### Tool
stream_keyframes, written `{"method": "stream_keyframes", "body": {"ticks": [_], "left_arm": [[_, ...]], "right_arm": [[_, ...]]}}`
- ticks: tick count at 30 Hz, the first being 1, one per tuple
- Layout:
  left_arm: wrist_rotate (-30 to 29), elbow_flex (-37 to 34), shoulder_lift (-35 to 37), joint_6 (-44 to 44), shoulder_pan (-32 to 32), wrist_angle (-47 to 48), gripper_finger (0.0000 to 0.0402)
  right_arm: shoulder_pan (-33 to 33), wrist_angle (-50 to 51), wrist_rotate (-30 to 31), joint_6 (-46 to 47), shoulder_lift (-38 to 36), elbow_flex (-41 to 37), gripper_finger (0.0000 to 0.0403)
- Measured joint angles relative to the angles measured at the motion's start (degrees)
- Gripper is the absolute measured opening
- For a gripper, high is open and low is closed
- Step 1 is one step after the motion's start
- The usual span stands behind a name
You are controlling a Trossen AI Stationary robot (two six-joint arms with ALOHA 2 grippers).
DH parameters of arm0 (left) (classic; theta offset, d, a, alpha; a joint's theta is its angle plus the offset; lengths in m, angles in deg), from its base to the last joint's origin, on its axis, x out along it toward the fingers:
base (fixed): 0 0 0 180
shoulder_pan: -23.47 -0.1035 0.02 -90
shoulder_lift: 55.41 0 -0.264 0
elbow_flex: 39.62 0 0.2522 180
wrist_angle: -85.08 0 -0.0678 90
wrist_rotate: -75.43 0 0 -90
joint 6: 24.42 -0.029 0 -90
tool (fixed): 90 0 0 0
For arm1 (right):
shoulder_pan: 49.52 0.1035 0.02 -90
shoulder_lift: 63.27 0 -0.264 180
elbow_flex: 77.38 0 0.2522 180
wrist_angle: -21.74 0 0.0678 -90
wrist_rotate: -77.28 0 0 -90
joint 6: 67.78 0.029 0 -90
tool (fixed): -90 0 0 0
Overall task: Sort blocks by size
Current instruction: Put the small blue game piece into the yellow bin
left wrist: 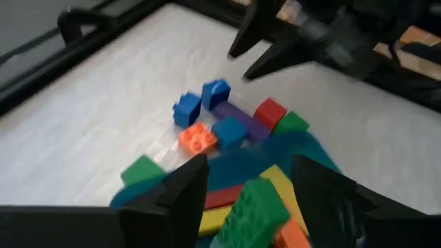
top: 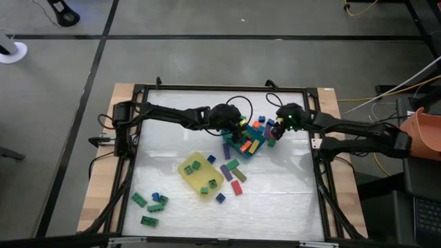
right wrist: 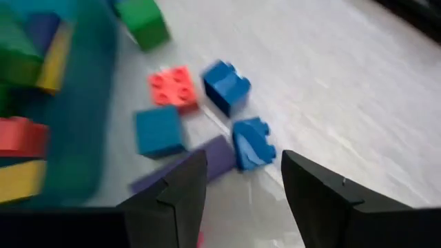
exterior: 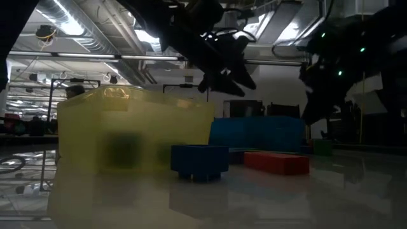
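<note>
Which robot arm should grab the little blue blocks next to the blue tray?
Probably the right. Its open hand hovers just over the small blue blocks, while the left hand hangs over the teal tray full of bars.

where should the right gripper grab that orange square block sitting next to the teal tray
Grip the orange block across its two flat side walls, coming straight down from above. It lies studs-up and flat beside the teal tray, and a blue block sits close on one side. The open right gripper hovers nearby.
</note>
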Motion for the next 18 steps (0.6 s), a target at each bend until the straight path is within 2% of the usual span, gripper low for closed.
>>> {"method": "stream_keyframes", "body": {"ticks": [7,18], "left_arm": [[0.0,0.0,2.0,-0.8,0.0,1.4,0.0189],[0.5,0.0,2.3,-0.7,0.4,2.2,0.0187]], "right_arm": [[-3.3,-4.2,-0.6,-2.3,8.2,0.0,0.0189],[-4.3,-8.2,-2.9,-3.4,14.4,0.0,0.0188]]}}
